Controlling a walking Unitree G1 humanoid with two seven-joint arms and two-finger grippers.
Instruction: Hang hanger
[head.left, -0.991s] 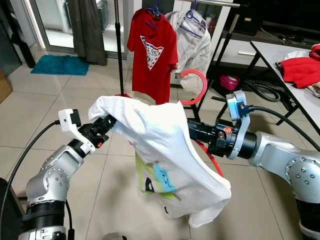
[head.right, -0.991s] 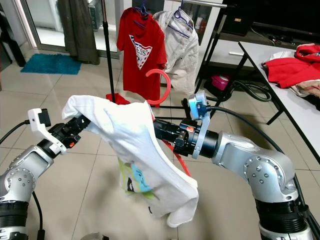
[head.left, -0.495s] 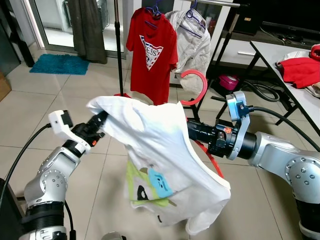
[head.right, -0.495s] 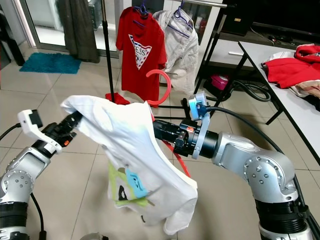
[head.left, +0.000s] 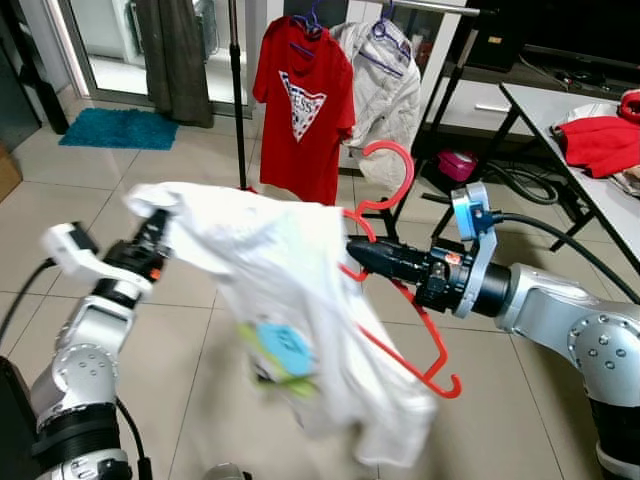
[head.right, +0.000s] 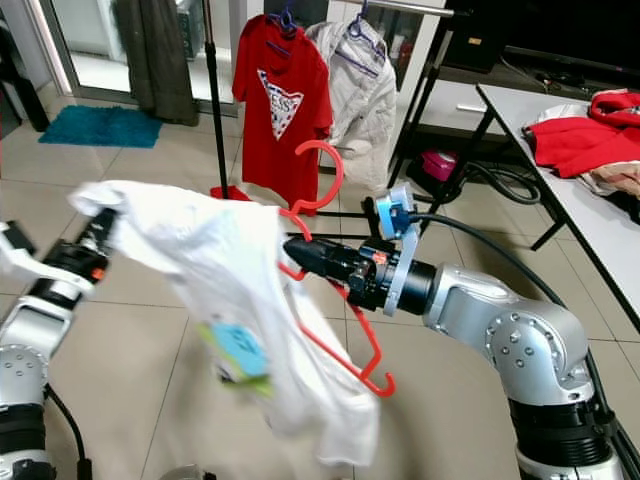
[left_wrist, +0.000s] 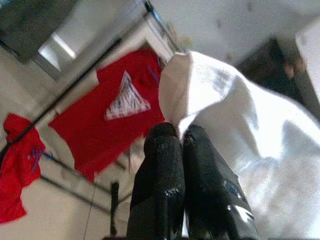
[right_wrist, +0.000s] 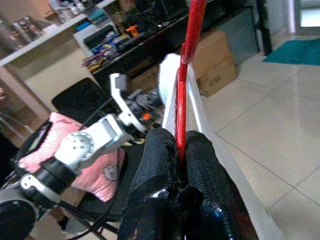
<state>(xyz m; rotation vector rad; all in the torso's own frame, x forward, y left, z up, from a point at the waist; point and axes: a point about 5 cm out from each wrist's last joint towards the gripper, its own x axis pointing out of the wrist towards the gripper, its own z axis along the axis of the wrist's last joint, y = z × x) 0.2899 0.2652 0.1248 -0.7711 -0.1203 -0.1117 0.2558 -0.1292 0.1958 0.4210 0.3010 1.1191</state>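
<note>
Two end effectors share one load. The right end effector (head.left: 352, 255) is clamped on the red plastic hanger (head.left: 400, 310) just below its hook, the thin bar pinched between both fingers (right_wrist: 160, 165). The left end effector (head.left: 160, 222) is clenched on a corner of the white T-shirt (head.left: 290, 320), which drapes from that grip across to the hanger's near shoulder and sags below both end effectors.

Assessment: the hanger is light, stiff and smooth, so it may swivel in a narrow pinch; a hold close under the hook appears soundest. The shirt is soft, limp and light; it offers no support and may slide off the sloping arm.

Beyond the right end effector, a clothes rack (head.left: 238, 95) carries a red T-shirt (head.left: 303, 110) and a pale jacket (head.left: 385, 85).
</note>
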